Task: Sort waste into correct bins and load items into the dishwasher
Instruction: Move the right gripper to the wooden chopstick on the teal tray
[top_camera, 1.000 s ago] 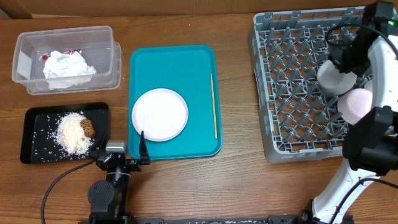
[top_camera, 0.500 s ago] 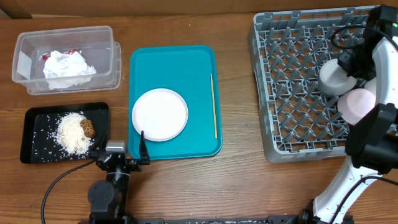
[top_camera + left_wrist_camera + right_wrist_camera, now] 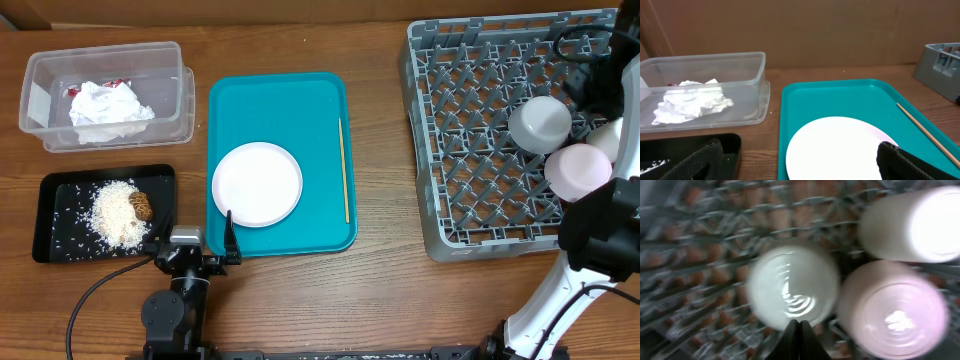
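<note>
Right gripper (image 3: 799, 330), fingers pinched together on nothing, hangs over the bowl (image 3: 540, 123), which sits bottom-up near the rack's (image 3: 470, 150) middle, beside the dish (image 3: 577, 170). Left gripper (image 3: 193, 248) gapes wide over the wooden desk between the black and teal trays. Stick (image 3: 344, 170) lies front-to-back along the teal tray's (image 3: 300, 90) right edge, beside the plate (image 3: 257, 183).

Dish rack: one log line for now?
dish rack: bowl, pink dish inside | plate, stick: teal tray | right end effector: shut
</note>
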Action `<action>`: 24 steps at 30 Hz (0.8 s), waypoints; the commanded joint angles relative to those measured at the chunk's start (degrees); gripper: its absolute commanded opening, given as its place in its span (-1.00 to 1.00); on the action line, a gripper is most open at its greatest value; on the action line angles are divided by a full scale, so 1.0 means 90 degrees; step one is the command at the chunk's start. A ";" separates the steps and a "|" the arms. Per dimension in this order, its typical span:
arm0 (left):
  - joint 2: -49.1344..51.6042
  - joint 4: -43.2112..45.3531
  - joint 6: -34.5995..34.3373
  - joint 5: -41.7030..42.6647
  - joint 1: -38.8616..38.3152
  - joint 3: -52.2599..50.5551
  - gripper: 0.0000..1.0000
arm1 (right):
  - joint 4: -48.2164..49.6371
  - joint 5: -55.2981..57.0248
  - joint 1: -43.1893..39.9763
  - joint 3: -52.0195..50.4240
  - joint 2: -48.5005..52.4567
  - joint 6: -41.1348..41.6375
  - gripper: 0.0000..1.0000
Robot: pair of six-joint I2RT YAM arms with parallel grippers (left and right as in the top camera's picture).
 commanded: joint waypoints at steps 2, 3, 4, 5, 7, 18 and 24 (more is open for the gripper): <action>-0.0075 0.0024 -0.0036 -0.0058 0.0046 -0.0044 1.00 | 0.0124 -0.2892 0.0556 0.0294 -0.0850 -0.1314 -0.91; -0.0075 0.0024 -0.0036 -0.0058 0.0046 -0.0044 0.99 | 0.0131 -0.3555 0.0724 0.0291 -0.0937 -0.1763 -0.86; -0.0075 0.0024 -0.0036 -0.0058 0.0046 -0.0044 1.00 | 0.0121 -0.4024 0.0916 0.0291 -0.1001 -0.2096 -0.77; -0.0073 0.0024 -0.0036 -0.0058 0.0046 -0.0044 0.99 | 0.0095 -0.4231 0.1166 0.0291 -0.1047 -0.2229 -0.53; -0.0075 0.0024 -0.0036 -0.0058 0.0046 -0.0044 0.99 | 0.0034 -0.4107 0.1661 0.0289 -0.1054 -0.2229 -0.02; -0.0075 0.0024 -0.0036 -0.0058 0.0046 -0.0044 1.00 | 0.0257 -0.0957 0.4595 -0.0323 -0.0376 -0.0546 1.00; -0.0075 0.0024 -0.0036 -0.0058 0.0046 -0.0044 0.99 | 0.0765 -0.0583 0.5513 -0.0831 0.0265 -0.0233 0.80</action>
